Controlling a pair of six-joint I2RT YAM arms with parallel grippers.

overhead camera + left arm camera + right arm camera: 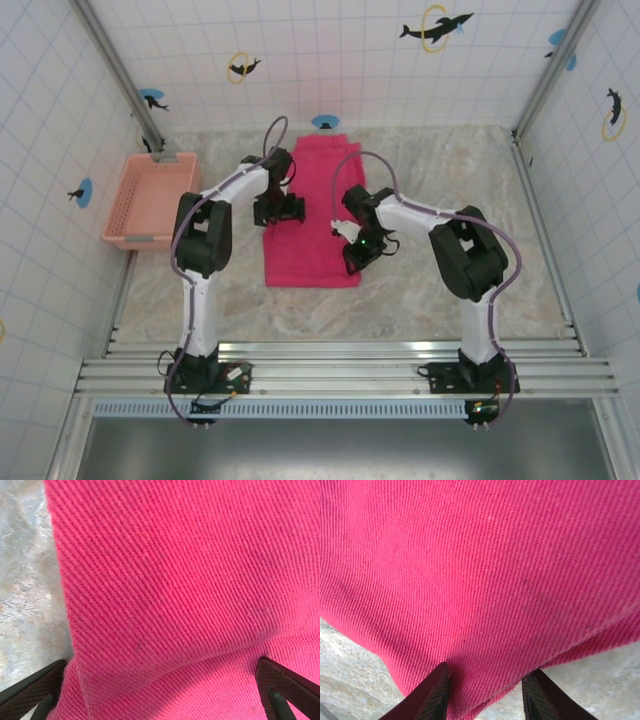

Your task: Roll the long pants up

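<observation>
Nothing rolled yet: I see the long pants (310, 215) flat in 1 strip mid-table (450, 290), left gripper (161, 662) spread wide at 1 edge, right gripper (485, 675) straddling the other, grip unclear.

Two matching arms. Left arm (200, 300) and right arm (482, 325) are built of white tubular links with bulky black joint housings between them. Each has a black base block (205, 375) with small wire bundles at its foot. A grey-lilac cable (177, 250) runs along each arm and bows out in a loop near the wrist. Left pincer (278, 212) and right pincer (358, 258) are black. A green light (366, 241) glows on the right wrist. Seen close, the left fingers (30, 695) are dark, wedge-shaped and herringbone-ribbed. The right fingers (430, 700) taper to points.
</observation>
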